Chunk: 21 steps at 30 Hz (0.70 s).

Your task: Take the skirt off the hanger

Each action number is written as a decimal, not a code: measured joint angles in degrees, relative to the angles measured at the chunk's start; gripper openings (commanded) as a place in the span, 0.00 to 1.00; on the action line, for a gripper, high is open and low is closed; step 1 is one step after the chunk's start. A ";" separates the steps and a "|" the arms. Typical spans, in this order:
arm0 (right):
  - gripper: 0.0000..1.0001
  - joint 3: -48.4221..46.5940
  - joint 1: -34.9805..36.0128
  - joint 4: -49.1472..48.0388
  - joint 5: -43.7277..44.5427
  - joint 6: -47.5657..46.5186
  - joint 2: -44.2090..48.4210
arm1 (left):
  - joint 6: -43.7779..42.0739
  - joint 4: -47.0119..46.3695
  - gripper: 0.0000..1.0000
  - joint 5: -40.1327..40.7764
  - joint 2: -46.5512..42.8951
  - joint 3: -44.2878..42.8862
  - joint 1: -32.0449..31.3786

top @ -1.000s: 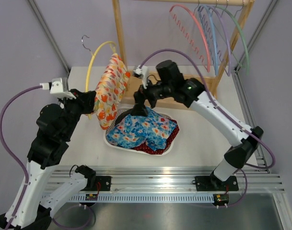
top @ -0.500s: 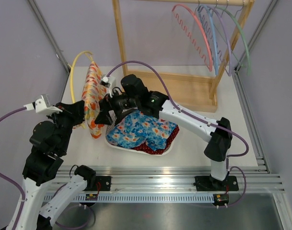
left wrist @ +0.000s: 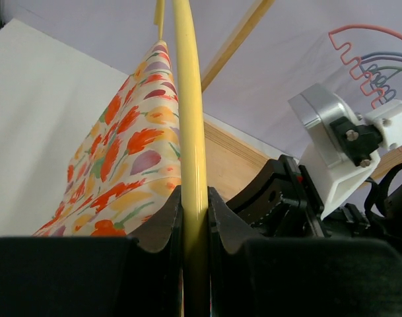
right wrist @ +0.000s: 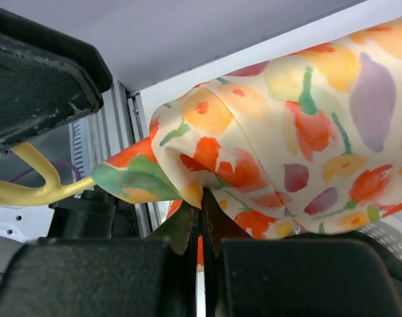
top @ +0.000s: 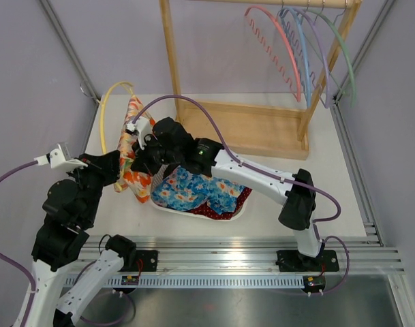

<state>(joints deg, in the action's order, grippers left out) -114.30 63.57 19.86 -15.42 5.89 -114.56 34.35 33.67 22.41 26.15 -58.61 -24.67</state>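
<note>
The skirt [top: 135, 180], cream with orange and yellow flowers, hangs on a yellow hanger [top: 105, 112] at the left of the table. My left gripper [top: 117, 172] is shut on the hanger's yellow bar [left wrist: 189, 132], with the skirt [left wrist: 128, 165] draped just to its right. My right gripper [top: 142, 162] reaches in from the right. It is shut on a fold at the skirt's edge [right wrist: 286, 125], and the fabric is pinched between the tips of the right gripper [right wrist: 202, 210]. A bend of the hanger [right wrist: 35, 189] shows behind the fabric.
A white basket [top: 167, 206] of blue and red floral clothes sits right of the skirt, under the right arm. A wooden rack [top: 255, 129] stands at the back, with several coloured hangers [top: 309, 54] on it. A metal rail [top: 262, 253] runs along the near edge.
The left arm has brought the hanger and skirt lower and to the left. The right arm followed leftward, and its gripper, open before, has shut on the skirt's fabric.
</note>
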 measured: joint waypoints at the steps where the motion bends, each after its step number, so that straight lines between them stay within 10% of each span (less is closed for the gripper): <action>1: 0.00 -0.42 0.02 0.28 0.33 -0.63 0.02 | -0.09 0.11 0.00 0.20 -0.35 0.15 0.00; 21: 0.00 -22.51 -11.56 17.42 0.22 -17.77 6.08 | -8.87 5.73 0.00 14.49 -7.78 7.13 -0.02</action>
<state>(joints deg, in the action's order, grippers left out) -136.81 52.01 37.28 -15.20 -11.88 -108.49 25.47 39.40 36.91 18.37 -51.48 -24.69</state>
